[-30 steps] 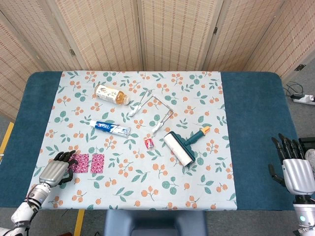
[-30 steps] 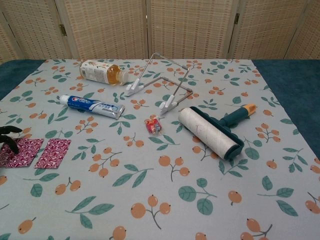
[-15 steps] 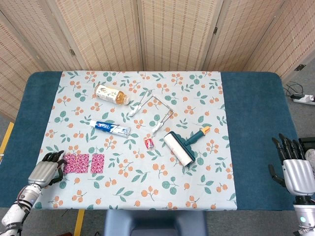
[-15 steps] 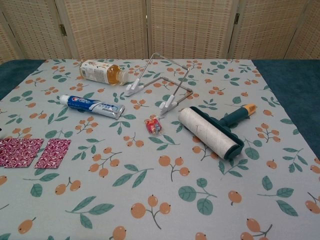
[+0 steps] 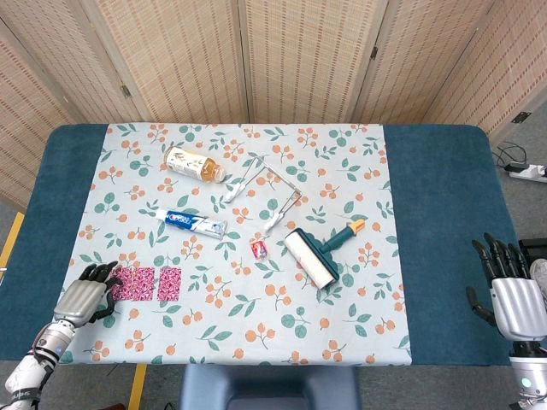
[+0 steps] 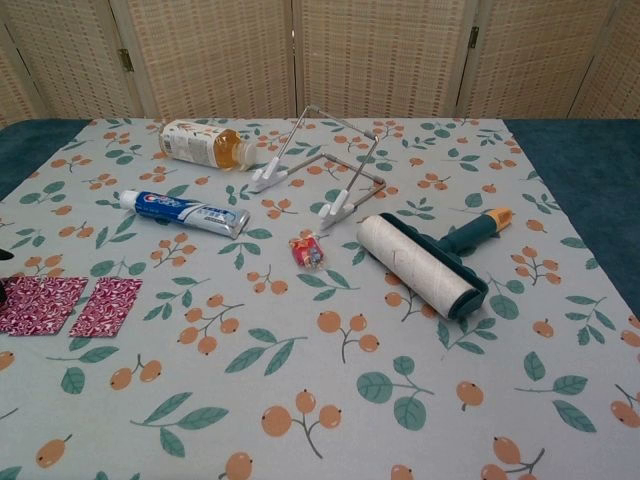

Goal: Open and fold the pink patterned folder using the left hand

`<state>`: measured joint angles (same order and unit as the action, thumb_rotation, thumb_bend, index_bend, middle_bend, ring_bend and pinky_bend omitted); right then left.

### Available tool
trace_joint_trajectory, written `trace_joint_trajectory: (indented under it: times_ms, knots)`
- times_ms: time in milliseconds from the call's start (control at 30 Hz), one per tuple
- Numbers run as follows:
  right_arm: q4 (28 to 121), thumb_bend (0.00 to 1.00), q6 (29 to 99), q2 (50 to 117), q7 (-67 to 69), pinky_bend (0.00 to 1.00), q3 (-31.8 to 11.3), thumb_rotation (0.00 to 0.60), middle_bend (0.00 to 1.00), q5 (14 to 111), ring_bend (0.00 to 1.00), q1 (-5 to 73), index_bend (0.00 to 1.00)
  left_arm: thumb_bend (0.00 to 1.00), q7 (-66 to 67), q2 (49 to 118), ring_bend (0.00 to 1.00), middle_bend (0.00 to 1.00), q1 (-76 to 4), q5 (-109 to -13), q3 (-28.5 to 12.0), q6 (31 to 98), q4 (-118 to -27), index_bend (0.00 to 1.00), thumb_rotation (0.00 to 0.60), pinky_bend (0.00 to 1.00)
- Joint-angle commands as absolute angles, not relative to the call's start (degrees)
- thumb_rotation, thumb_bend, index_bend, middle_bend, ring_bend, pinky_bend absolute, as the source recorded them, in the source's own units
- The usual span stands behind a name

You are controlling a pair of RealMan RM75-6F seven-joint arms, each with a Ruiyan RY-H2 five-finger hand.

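Note:
The pink patterned folder (image 5: 147, 284) lies flat on the floral cloth near the table's front left, showing as two panels side by side. In the chest view the folder (image 6: 70, 305) sits at the far left edge. My left hand (image 5: 83, 296) rests just left of the folder, holding nothing, with its dark fingertips (image 5: 112, 278) close to the folder's left edge; I cannot tell whether they touch it. My right hand (image 5: 511, 289) stands at the table's front right edge with its fingers spread and nothing in it.
On the cloth lie a toothpaste tube (image 5: 191, 223), a bottle (image 5: 194, 163), a wire stand (image 5: 267, 192), a small red packet (image 5: 259, 248) and a lint roller (image 5: 314, 254). Bare blue table (image 5: 444, 213) lies to the right of the cloth.
My left hand has drawn back to the left off the folder's left panel, leaving it uncovered, then edged slightly back toward it. The folder and the right hand have not moved.

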<state>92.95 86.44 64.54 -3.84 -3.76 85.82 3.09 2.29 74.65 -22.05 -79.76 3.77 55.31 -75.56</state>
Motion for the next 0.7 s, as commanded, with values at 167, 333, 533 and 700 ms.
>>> trace_joint_trajectory:
  times_ms: [167,333,533,700]
  knots:
    - [92.8,0.46,86.6,64.7,-3.7,0.0,-3.7,0.6,0.0,85.7,0.0,2.9,0.0,0.85,3.4,74.7,0.0,0.0,-21.9,-78.3,3.8,54.2,-75.3,0.28,0.276,0.0]
    - [92.7,0.46,86.7,64.8,-3.6,0.0,-3.6,0.6,0.0,85.8,0.0,2.7,0.0,0.85,3.8,74.3,0.0,0.0,-21.4,-77.4,3.5,54.8,-75.0,0.29,0.276,0.0]
    - [92.7,0.46,86.7,64.9,-3.6,0.0,-3.7,0.6,0.0,85.9,0.0,2.7,0.0,0.85,4.4,73.5,0.0,0.0,-20.9,-77.2,3.5,55.3,-75.3,0.29,0.277,0.0]
    - [92.6,0.46,86.8,64.9,-3.5,0.0,-3.6,0.6,0.0,86.0,0.0,2.7,0.0,0.85,3.8,73.0,0.0,0.0,-20.9,-77.9,3.3,55.8,-76.6,0.29,0.276,0.0]
